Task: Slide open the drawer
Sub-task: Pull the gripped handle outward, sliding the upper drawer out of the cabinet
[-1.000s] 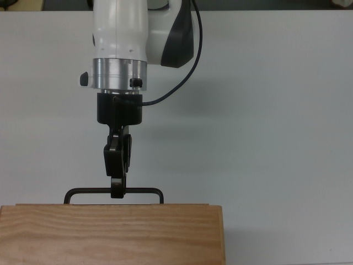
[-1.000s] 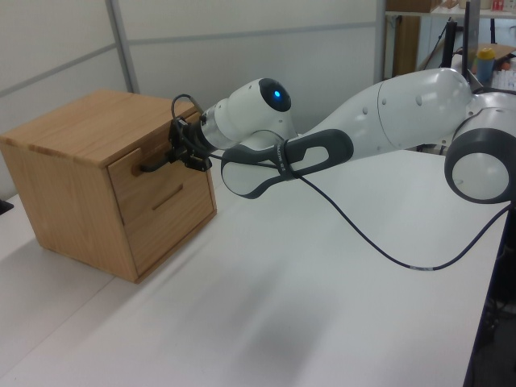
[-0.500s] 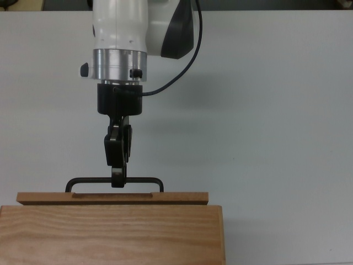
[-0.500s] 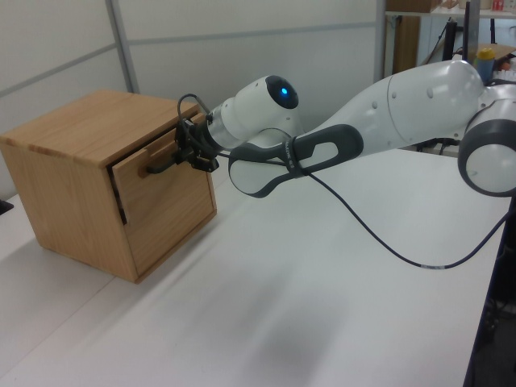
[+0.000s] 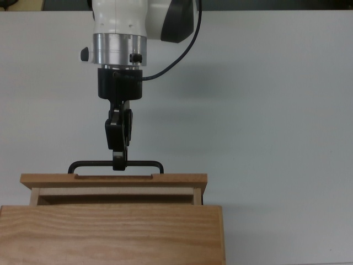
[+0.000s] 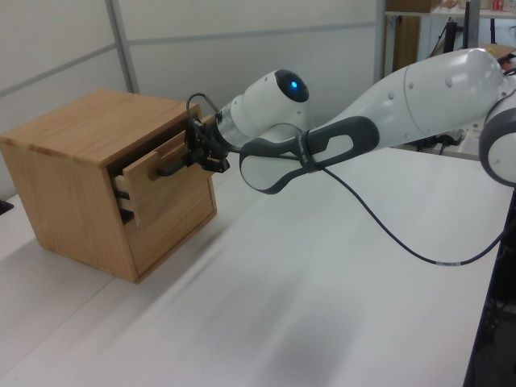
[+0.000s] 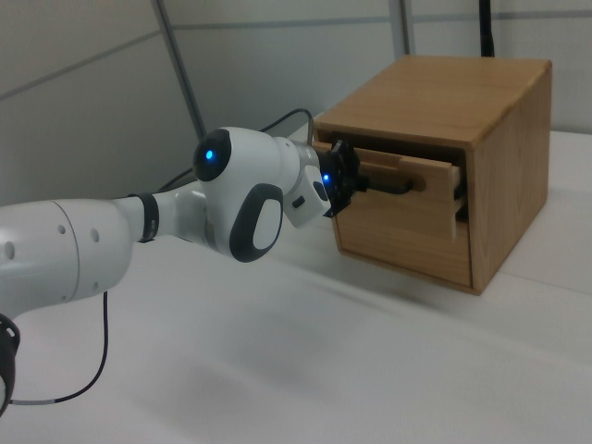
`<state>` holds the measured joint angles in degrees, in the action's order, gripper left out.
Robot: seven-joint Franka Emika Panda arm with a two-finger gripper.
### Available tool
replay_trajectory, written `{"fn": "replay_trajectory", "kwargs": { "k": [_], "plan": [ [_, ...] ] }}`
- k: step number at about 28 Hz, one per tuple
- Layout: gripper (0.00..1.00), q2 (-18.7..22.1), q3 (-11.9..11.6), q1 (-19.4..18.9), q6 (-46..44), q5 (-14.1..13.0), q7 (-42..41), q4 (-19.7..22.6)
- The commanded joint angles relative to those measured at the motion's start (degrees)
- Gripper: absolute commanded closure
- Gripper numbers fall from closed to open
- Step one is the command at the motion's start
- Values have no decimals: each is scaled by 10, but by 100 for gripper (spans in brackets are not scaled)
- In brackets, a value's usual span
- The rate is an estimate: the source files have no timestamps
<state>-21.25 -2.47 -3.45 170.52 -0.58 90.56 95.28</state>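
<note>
Since 0.5 s ago, the drawer [image 5: 113,181] has slid further out of the cabinet [image 5: 110,234], lower left of the top view. The pincer [image 5: 118,164] pinches the handle [image 5: 140,163]. Risk: an off-axis pull could slip the grip or drag the cabinet across the worktop [image 5: 276,110].

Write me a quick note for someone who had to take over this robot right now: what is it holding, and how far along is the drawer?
Gripper: shut on the handle, near the bar's middle.
Drawer: the upper one in the wooden cabinet, partly pulled out; in the top view its front panel stands clear of the cabinet top and a strip of the inside shows.
Done: handle gripped, drawer started.
Left: probably keep pulling straight away from the cabinet until the drawer is open far enough, then release.
</note>
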Motion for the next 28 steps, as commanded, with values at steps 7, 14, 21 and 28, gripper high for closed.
{"fn": "replay_trajectory", "kwargs": {
  "k": [7,14,21,28],
  "plan": [
    [100,66,-7,-7,-63,-6,11,50],
    [100,75,-7,-8,-110,-6,11,51],
    [100,84,-7,-7,-146,-6,11,55],
    [100,99,-7,-7,-199,-6,11,56]
  ]
}}
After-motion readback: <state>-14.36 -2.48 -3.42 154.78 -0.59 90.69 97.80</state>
